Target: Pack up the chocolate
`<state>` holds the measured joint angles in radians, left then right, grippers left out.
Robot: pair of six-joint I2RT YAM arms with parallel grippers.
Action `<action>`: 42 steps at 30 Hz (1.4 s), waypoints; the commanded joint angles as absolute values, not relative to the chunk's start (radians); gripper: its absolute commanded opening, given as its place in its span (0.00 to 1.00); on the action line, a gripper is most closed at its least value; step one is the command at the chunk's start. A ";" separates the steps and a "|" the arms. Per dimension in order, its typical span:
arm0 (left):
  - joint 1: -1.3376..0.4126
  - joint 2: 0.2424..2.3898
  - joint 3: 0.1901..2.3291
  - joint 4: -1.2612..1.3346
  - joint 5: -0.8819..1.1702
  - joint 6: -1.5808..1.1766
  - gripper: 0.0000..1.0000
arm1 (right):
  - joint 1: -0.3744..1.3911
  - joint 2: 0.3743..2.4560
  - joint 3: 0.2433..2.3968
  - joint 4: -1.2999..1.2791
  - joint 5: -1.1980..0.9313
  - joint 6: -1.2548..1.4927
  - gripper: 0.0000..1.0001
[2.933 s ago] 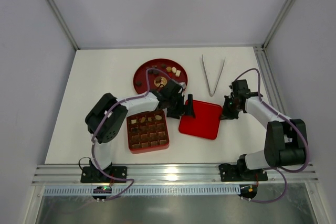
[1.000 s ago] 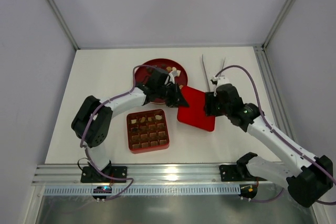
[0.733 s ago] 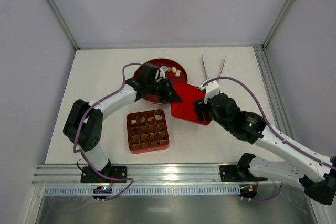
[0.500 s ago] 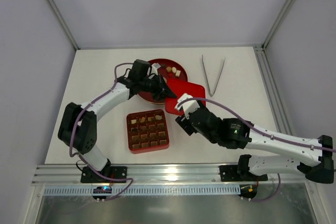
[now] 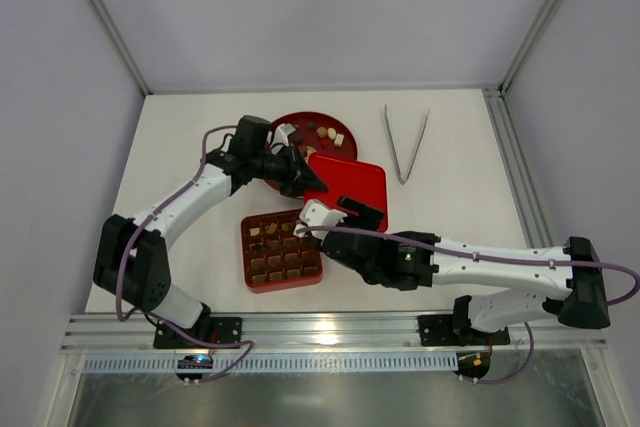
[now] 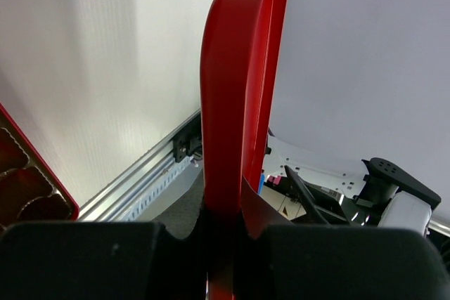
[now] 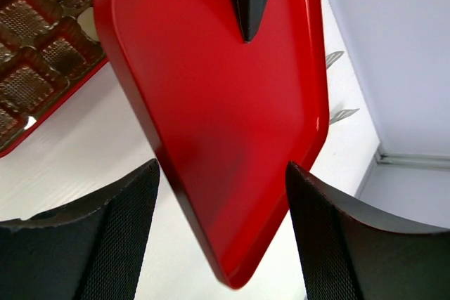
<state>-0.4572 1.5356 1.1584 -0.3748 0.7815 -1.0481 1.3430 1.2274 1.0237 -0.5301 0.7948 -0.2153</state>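
My left gripper (image 5: 298, 175) is shut on the left edge of the flat red lid (image 5: 348, 187) and holds it off the table, tilted, just right of the red grid box (image 5: 283, 251). In the left wrist view the lid (image 6: 235, 103) stands edge-on, pinched in my left gripper (image 6: 225, 233). My right gripper (image 5: 340, 217) reaches over the lid's near edge, open; its fingers (image 7: 91, 237) flank the lid's corner (image 7: 225, 124) without touching it. Chocolate (image 5: 272, 233) sits in several box cells, and more chocolate (image 5: 328, 133) lies on the round red plate (image 5: 282, 154).
Metal tongs (image 5: 405, 142) lie at the back right of the white table. The box (image 7: 42, 40) shows at the upper left of the right wrist view, close beside the lid. The right arm (image 5: 480, 259) stretches low across the table's front.
The right arm swung left from the table's right side to just over the lid's near edge, its jaws widening. The left arm lifted the lid, shifting it slightly left.
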 commanded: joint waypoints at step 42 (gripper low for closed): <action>-0.425 1.408 1.132 -0.417 0.867 -1.049 0.29 | 1.425 1.410 1.074 -0.293 1.085 -0.638 0.04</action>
<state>-0.4313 1.4494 1.0966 -0.3893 0.8349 -1.0821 1.4216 1.4212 1.0451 -0.3340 1.0313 -0.6201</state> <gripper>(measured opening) 0.243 0.162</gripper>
